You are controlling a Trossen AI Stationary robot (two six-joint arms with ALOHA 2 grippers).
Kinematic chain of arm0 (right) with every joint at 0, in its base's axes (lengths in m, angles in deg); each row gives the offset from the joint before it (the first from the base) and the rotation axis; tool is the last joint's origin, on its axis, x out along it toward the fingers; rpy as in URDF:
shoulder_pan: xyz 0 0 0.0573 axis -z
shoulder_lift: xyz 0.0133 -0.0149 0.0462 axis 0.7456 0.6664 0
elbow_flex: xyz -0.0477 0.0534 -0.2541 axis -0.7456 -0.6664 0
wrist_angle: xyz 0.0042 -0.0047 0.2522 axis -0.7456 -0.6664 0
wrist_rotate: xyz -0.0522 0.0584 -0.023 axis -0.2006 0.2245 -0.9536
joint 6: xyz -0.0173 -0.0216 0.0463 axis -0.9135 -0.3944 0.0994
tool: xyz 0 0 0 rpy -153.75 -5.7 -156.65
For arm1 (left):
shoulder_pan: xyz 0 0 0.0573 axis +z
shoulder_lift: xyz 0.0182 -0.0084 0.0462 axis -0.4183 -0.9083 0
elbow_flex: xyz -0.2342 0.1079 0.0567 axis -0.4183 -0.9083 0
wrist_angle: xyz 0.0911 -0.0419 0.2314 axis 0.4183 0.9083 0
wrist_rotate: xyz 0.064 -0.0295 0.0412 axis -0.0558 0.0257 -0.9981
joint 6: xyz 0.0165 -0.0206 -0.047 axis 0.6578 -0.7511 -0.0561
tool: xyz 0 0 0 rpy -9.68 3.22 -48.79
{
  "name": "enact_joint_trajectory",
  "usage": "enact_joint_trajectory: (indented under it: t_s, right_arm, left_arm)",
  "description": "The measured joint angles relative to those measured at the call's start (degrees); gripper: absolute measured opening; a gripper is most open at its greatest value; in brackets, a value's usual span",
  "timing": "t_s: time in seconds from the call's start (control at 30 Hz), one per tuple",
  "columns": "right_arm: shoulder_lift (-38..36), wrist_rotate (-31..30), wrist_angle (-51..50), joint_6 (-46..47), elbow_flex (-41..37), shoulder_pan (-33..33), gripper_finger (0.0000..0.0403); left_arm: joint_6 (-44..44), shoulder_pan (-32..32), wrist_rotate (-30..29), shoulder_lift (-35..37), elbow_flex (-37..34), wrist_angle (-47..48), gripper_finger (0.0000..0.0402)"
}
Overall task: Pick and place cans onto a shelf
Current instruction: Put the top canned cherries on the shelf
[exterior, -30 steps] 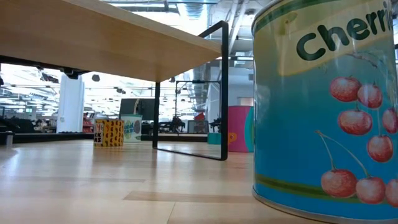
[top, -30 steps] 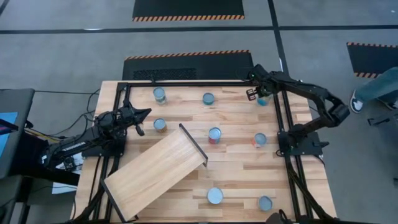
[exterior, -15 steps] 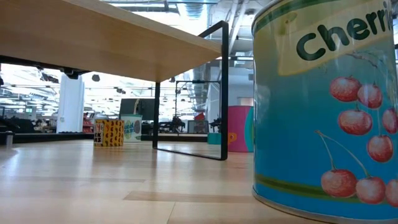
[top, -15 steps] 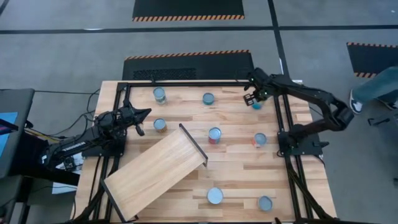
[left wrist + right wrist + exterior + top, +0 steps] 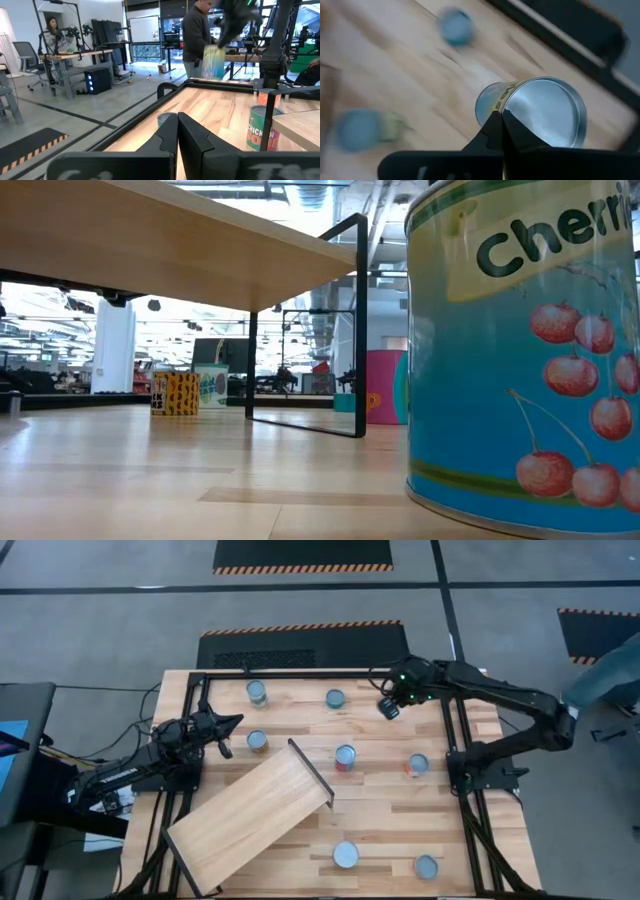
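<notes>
My right gripper point(image 5: 388, 707) is up over the far part of the table, between the can by the far edge point(image 5: 335, 698) and the right-hand frame rail, fingers pressed together on the rim of the lifted can point(image 5: 545, 112). Its silver top is tipped toward my wrist camera, and a strip of yellow label shows down its side. From across the table that can hangs clear of the wood, up in front of a person point(image 5: 197, 30) standing behind the table. My left gripper point(image 5: 225, 725) waits at the left side, fingers closed on nothing, just beside a small can point(image 5: 257, 740); a green tin marked chicken point(image 5: 261, 132) stands ahead of it. The shelf point(image 5: 255, 815) lies slantwise across the near-left of the tabletop, with its dark raised edge point(image 5: 310, 772) pointing to the middle. No can is on it. Off it stand a can at the far left point(image 5: 257, 692), a red one at centre point(image 5: 345, 756), an orange one to its right point(image 5: 418, 765) and two near the front point(image 5: 345, 855) point(image 5: 426, 866). Down at table height, a big blue cherries tin point(image 5: 530, 350) fills the right side of the view.
</notes>
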Motion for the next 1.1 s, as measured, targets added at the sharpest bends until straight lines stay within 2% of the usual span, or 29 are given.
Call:
enact_joint_trajectory:
  t_s: [0.17, 0.37, 0.47, 0.6, 0.87, 1.1]
  right_arm:
    - [-0.04, -1.74, 1.53, -0.94, 7.55, -9.03, 0.0004]
    - [0.01, -1.53, 15.84, -8.37, 8.84, -19.55, 0.0004]
    - [2.37, -1.46, 23.47, -12.32, 9.06, -23.89, 0.0003]
    - [8.23, -1.25, 25.56, -16.41, 12.67, -27.22, 0.0003]
    - [26.34, 5.62, 16.40, -23.11, 33.82, -28.70, 0.0003]
    - [41.32, 7.55, 4.04, -29.10, 53.78, -28.73, 0.0004]
  left_arm:
    - [0.00, 0.01, 0.00, 0.00, 0.00, 0.00, 0.0000]
    - [0.02, 0.01, 0.00, 0.00, 0.00, 0.00, 0.0000]
    - [0.02, 0.01, -0.04, 0.00, 0.00, 0.00, 0.0000]
    - [0.02, 0.02, -0.07, -0.02, 0.00, 0.00, 0.0000]
    - [0.09, 0.00, -0.37, -0.90, 0.00, 0.17, 0.0000]
    - [0.09, 0.01, -0.35, -1.18, 0.00, 0.00, 0.0000]
